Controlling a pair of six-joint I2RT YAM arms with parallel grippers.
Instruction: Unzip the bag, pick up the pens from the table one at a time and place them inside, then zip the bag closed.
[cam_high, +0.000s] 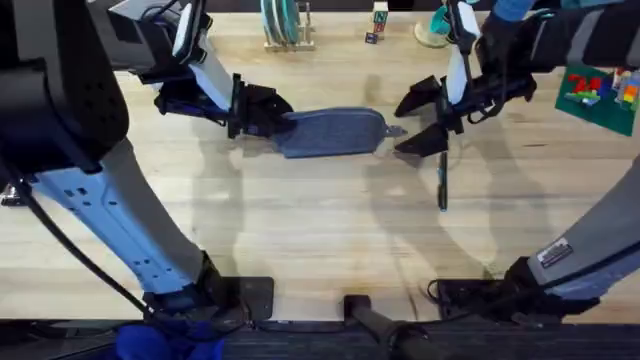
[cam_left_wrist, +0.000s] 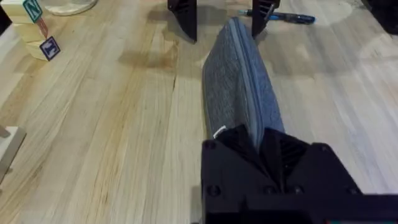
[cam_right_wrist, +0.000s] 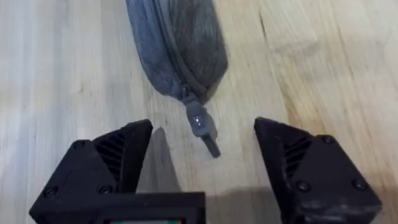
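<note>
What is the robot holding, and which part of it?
The left gripper is pinching one end of the bag, opposite the zipper pull. The right gripper is open and holds nothing.

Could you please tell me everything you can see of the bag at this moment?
The bag is an oblong blue-grey fabric pouch held up at its left end over the table, long axis across it. Its top zipper looks fully closed, with the small metal pull hanging off the end nearest the right gripper, whose open fingers flank the pull without touching it. The left gripper is shut on the opposite end. A pen lies apart, nearby.
</note>
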